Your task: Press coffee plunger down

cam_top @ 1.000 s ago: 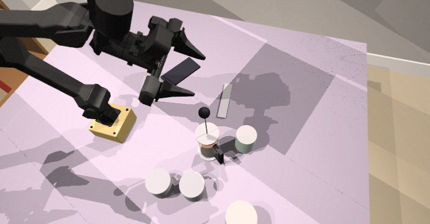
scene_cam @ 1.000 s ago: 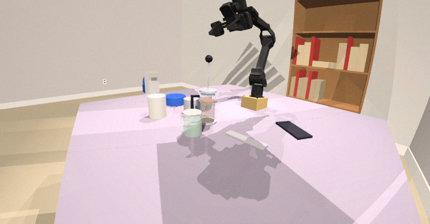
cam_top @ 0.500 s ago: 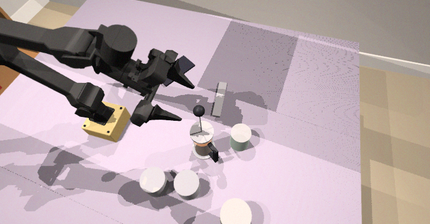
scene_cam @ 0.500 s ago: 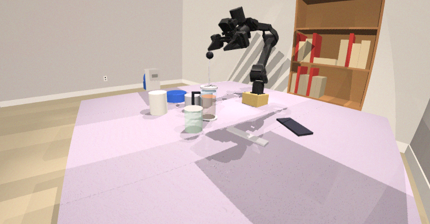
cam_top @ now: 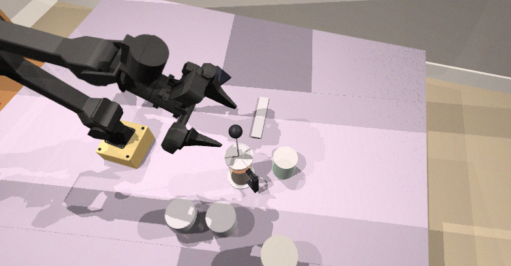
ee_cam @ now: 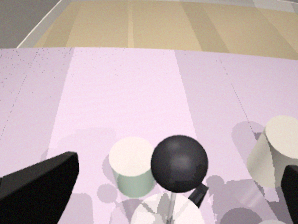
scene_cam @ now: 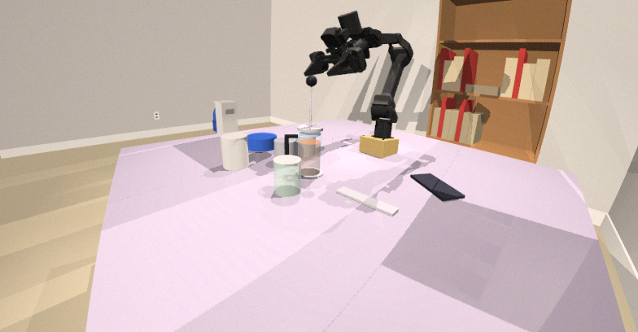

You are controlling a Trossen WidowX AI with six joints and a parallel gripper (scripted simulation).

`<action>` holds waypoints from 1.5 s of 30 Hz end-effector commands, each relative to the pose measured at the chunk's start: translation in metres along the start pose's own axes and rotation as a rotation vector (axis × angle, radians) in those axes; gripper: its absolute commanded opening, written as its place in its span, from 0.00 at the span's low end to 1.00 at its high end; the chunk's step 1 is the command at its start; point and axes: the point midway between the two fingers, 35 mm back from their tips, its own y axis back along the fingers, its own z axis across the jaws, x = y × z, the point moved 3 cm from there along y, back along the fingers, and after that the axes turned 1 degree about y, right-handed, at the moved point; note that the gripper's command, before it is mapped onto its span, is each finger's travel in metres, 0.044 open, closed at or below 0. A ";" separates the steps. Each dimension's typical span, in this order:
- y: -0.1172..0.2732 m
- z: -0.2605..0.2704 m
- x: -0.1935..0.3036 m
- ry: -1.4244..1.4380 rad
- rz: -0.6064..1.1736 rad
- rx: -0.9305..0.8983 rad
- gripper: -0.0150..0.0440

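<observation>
The coffee press (cam_top: 240, 177) (scene_cam: 309, 156) stands upright, with its black handle (cam_top: 253, 183) (scene_cam: 287, 144) at the side. The thin plunger rod (scene_cam: 311, 106) rises high above the lid (cam_top: 238, 162) (scene_cam: 310, 128) (ee_cam: 145, 214). The round black knob (cam_top: 235, 131) (scene_cam: 311, 80) (ee_cam: 179, 163) sits on top of the rod. My gripper (cam_top: 228, 126) (scene_cam: 317, 74) (ee_cam: 181, 171) is wide open and empty. Its fingertips are slightly above the knob in the exterior view. In the wrist view the knob shows between the fingers, ahead of them.
A green cup (cam_top: 283, 170) (scene_cam: 287, 176) (ee_cam: 134, 182) stands close to the press. Two grey cylinders (cam_top: 180, 214) (cam_top: 221, 217) and a cream cylinder (cam_top: 279, 252) (scene_cam: 234, 151) (ee_cam: 284, 137) stand nearby. A white bar (cam_top: 260, 118) (scene_cam: 367, 201) and a dark flat slab (scene_cam: 436, 186) lie on the table.
</observation>
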 end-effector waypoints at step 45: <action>-0.034 0.000 0.014 0.004 0.003 0.001 0.45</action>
